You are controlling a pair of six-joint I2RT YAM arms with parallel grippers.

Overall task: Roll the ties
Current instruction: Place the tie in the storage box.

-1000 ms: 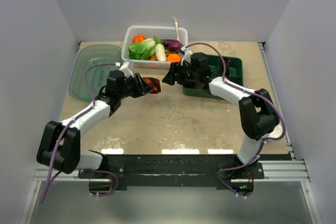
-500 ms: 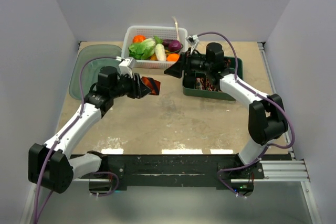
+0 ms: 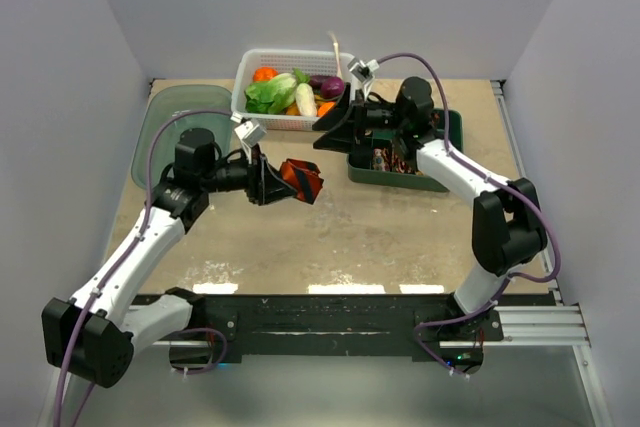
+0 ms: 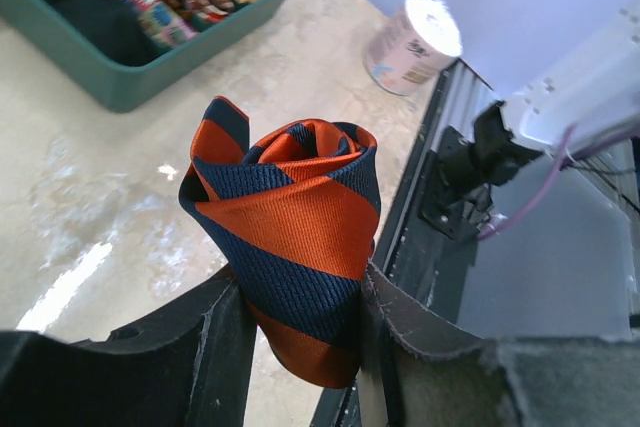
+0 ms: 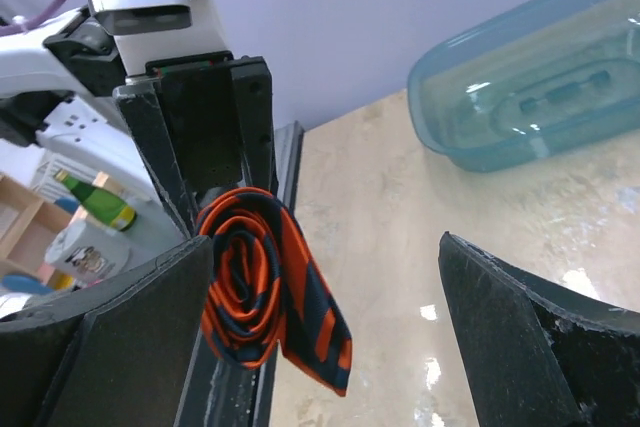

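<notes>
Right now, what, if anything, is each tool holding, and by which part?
The left tool grips the rolled striped tie across the coil's lower sides. The right tool is open, holding nothing.

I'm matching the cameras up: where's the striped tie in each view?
Top: tie centre-left, at the left hand's tip.
Left wrist: tie centre frame.
Right wrist: tie lower left, coiled.
Shared landmark: the left hand gripping it.

No readable text, labels or numbers.
</notes>
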